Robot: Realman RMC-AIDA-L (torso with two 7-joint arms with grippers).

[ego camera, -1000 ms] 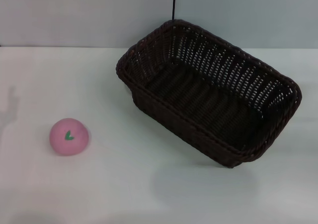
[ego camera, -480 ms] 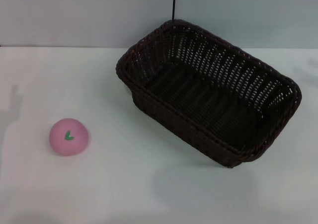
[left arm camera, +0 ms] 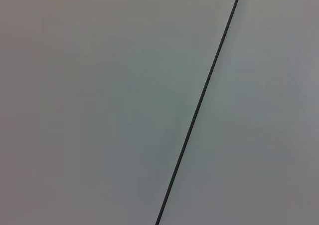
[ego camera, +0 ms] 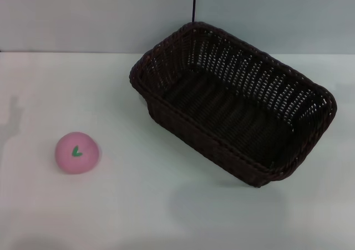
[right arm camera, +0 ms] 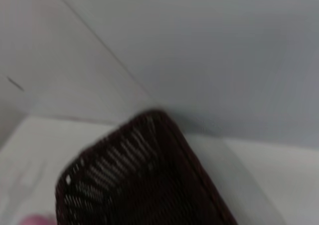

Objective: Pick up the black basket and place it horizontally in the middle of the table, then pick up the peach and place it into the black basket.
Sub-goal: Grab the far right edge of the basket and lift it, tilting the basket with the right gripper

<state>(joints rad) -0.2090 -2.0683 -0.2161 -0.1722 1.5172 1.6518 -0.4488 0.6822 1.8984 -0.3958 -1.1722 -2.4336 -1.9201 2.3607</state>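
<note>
Basket [ego camera: 233, 103] is sitting diagonally toward the table's [ego camera: 166, 217] far right corner, unmoved; peach [ego camera: 77, 152] likewise; I am seeing neither gripper, state unknown.

The table [ego camera: 138, 205] was white, smooth and plain. Two things lay directly on it. The black basket [ego camera: 233, 100] stood on the right half, turned at an angle, with one corner toward the far edge and its open side up. The peach [ego camera: 77, 152] rested on the left side, nearer to the front, well apart from the basket, its green leaf mark facing up.
</note>
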